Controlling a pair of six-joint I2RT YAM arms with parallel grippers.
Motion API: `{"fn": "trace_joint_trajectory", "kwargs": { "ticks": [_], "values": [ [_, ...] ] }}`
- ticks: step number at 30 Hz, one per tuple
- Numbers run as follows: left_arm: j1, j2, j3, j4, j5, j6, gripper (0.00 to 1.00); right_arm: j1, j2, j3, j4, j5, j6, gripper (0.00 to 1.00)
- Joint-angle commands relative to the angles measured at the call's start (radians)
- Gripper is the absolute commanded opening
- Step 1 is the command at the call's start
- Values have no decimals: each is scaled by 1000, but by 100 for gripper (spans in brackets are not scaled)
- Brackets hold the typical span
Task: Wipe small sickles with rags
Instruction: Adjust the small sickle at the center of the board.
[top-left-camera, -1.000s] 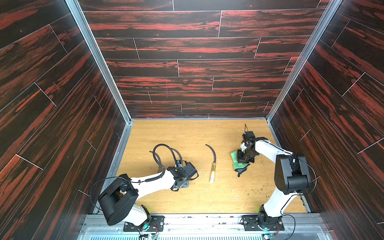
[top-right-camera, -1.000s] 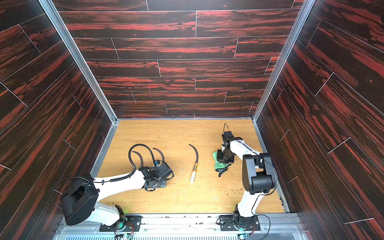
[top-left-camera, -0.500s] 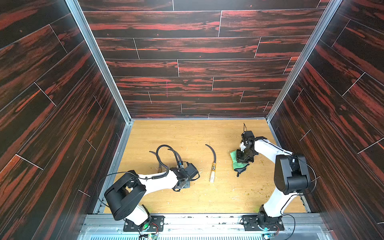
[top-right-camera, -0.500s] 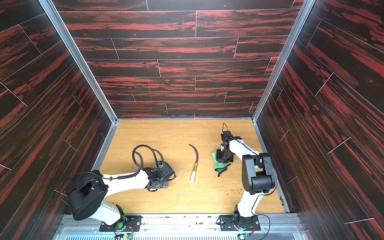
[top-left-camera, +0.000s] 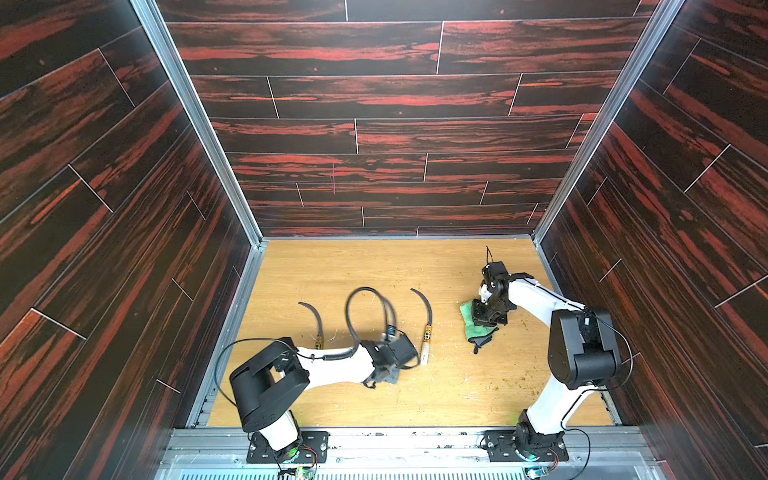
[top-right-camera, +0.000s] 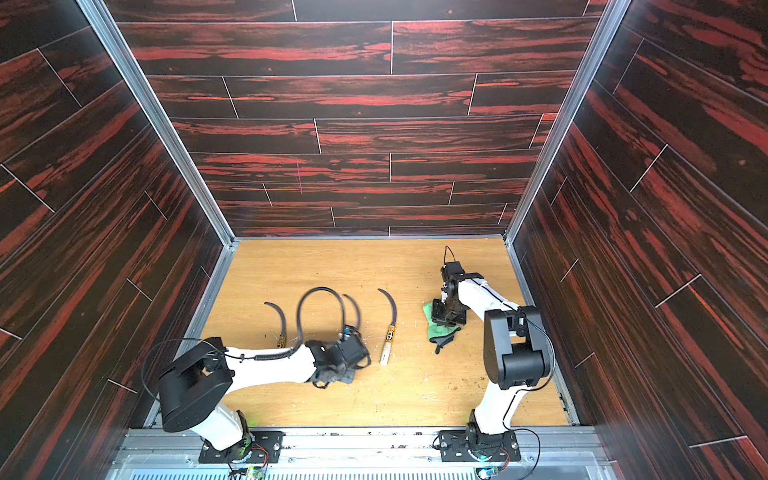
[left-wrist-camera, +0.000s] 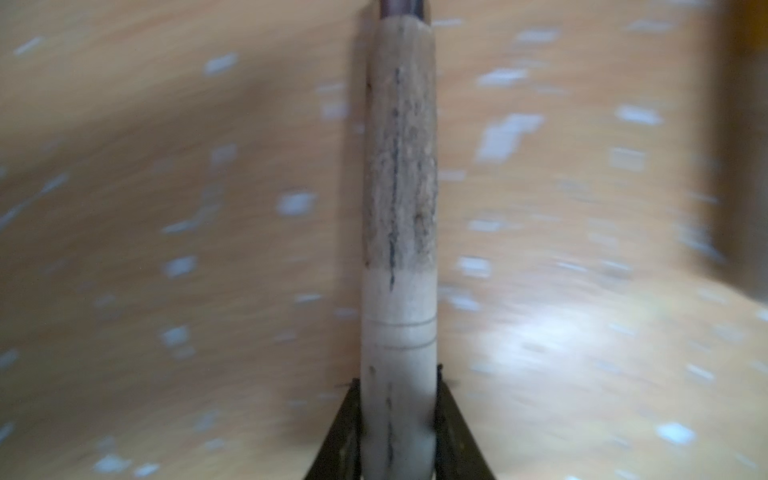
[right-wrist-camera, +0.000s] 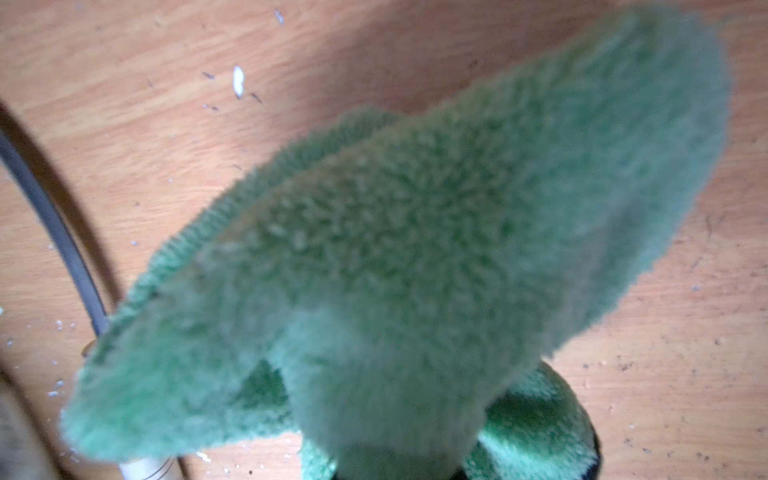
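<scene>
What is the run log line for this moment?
left gripper: shut on sickle handle | right gripper: shut on green rag | other sickles: on table | wiping: not yet

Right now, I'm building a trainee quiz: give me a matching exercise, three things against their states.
Things:
1. left tool
2. right tool
3. rightmost sickle

States:
A. lying free on the table
B. shut on the green rag
C. shut on the unlabelled sickle

Pairs: 1-C, 2-B, 3-A.
</scene>
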Motion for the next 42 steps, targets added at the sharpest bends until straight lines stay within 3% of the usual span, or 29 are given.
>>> {"fn": "trace_joint_trajectory", "kwargs": {
  "ticks": [1,5,10,18,25,40,42],
  "values": [
    [-18,-7,-12,119,-11,97,10,11,-85,24,-38,-55,-18,8],
    [-23,-16,-54,174,-12,127,11,27,-135,39,-48,-134,-31,8],
    [-31,-13,-88,213,-5,159,13,110,-154,92,-80,-148,-34,8],
    [-37,6,-112,239,-14,142,14,216,-157,130,-51,-252,9,8],
    [-38,-42,-167,266,-36,102,28,252,-129,156,-47,-240,34,7],
    [-38,-105,-240,262,-55,34,31,315,-106,210,-72,-210,49,7],
    [-38,-129,-256,271,-69,25,35,324,-98,225,-74,-210,49,7]
  ]
}}
